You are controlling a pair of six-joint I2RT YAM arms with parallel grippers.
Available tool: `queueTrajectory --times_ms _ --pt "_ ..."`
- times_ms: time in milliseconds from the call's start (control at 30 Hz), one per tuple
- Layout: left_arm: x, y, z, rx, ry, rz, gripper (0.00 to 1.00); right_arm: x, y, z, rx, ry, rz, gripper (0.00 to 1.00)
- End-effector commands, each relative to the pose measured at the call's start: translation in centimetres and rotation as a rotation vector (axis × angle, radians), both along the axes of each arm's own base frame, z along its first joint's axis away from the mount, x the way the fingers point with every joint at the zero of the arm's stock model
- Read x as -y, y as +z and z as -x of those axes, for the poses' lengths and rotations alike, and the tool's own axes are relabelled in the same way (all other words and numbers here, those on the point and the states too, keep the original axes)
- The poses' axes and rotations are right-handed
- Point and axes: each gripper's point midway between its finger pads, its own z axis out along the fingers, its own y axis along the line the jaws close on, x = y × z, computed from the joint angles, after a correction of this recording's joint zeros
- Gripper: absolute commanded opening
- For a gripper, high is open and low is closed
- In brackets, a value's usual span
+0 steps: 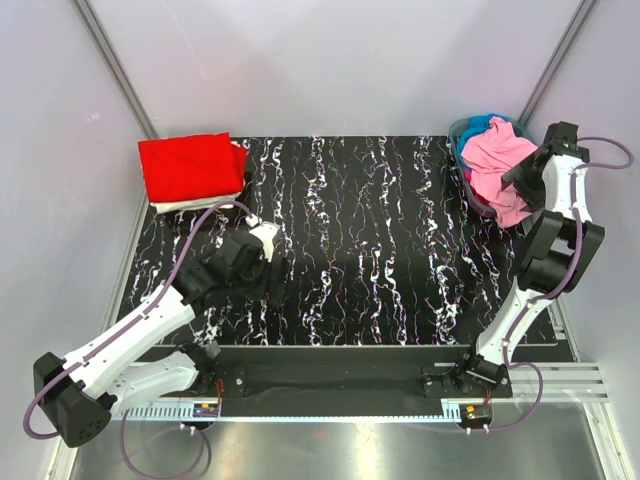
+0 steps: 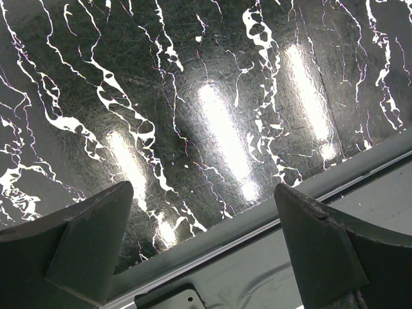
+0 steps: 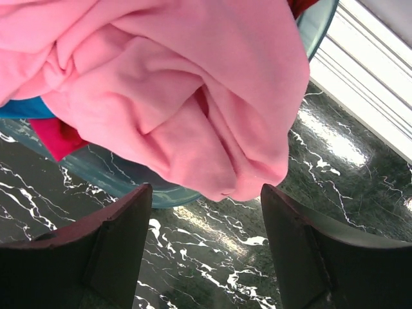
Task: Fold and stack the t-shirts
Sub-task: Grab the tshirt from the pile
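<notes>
The black marble-patterned table (image 1: 380,250) with white veins carries a neat pile at its far left corner. There a red cloth t-shirt (image 1: 190,165) lies folded flat on top of a white folded cloth (image 1: 200,204), of which only the near and right edges show.

At the far right corner sits a grey-rimmed plastic basket (image 3: 116,177). A crumpled light pink cloth t-shirt (image 1: 495,160) is heaped on it, and one thick fold hangs over the near rim down toward the table. A bright blue t-shirt (image 1: 478,126) shows behind it at the far side, and a bit of a magenta t-shirt (image 3: 55,136) peeks out under the pink cloth.

The right end effector (image 3: 206,193) hovers just near of that hanging pink fold. Its fingers are spread wide, with nothing between them and no contact with the cloth.

The left end effector (image 2: 201,193) hangs over bare table on the near left, well apart from the red pile. It too is spread wide and grips nothing.
</notes>
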Motion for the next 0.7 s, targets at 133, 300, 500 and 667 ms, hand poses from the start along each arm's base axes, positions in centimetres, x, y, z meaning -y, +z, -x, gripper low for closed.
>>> queueTrajectory --times_ms 133,300,500,667 --pt "0.6 1.9 -0.9 0.056 0.008 0.034 0.99 -0.5 -1.1 -0.9 0.007 0.009 -0.045 0.71" --pt "0.6 1.9 -0.9 0.053 0.012 0.03 0.99 -0.5 -1.6 -1.6 0.005 0.021 -0.06 0.55" --pt "0.4 1.8 -1.0 0.055 0.016 0.026 0.99 -1.4 -1.4 -2.3 0.029 0.064 -0.105 0.02" --pt "0.4 1.9 -1.0 0.061 0.019 0.026 0.99 -2.6 3.2 -2.9 0.141 0.089 -0.127 0.0"
